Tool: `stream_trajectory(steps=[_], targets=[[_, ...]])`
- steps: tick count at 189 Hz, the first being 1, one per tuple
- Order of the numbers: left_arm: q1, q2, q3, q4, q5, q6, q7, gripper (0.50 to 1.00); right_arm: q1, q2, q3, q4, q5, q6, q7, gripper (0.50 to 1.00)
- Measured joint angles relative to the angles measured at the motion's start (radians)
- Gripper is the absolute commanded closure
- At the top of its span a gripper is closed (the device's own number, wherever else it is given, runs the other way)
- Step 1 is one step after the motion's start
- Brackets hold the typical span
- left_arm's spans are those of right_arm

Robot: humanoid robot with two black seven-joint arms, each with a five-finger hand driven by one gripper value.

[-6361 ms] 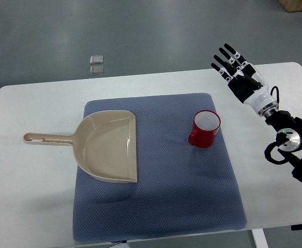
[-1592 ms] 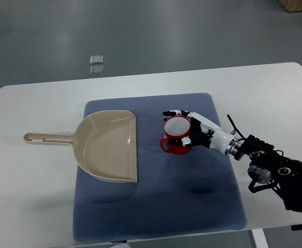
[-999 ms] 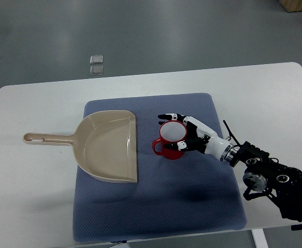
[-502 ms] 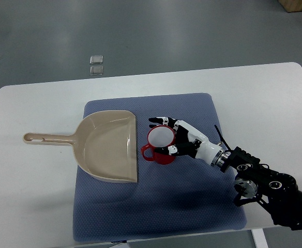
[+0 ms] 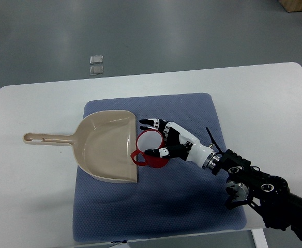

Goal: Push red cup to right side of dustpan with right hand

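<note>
A red cup (image 5: pixel 150 147) with a white inside stands upright on the blue mat (image 5: pixel 156 206), touching the right, open edge of the beige dustpan (image 5: pixel 107 144). Its handle points left toward the dustpan. My right hand (image 5: pixel 159 138) is against the cup's right side, fingers spread around its rim and wall. The arm comes in from the lower right. The left arm is out of view.
The dustpan's handle (image 5: pixel 47 138) lies on the white table (image 5: pixel 32 196) to the left of the mat. Two small clear squares (image 5: pixel 95 64) lie on the floor beyond the table's far edge.
My right hand came down from the table's far right, met the cup and pushed it left across the mat. The cup now touches the dustpan's right edge.
</note>
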Motion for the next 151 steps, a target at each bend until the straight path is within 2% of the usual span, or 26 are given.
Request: stream_trajectory(steps=[85, 151], targets=[[0.000, 0.000, 0.002, 0.000, 0.000, 0.000, 0.000, 0.500, 0.008, -0.050, 0.012, -0.005, 0.038, 0.018, 0.000, 0.568], [0.000, 0.000, 0.004, -0.003, 0.000, 0.000, 0.000, 0.500, 0.061, -0.137, 0.013, 0.003, 0.221, 0.090, 0.000, 0.566]])
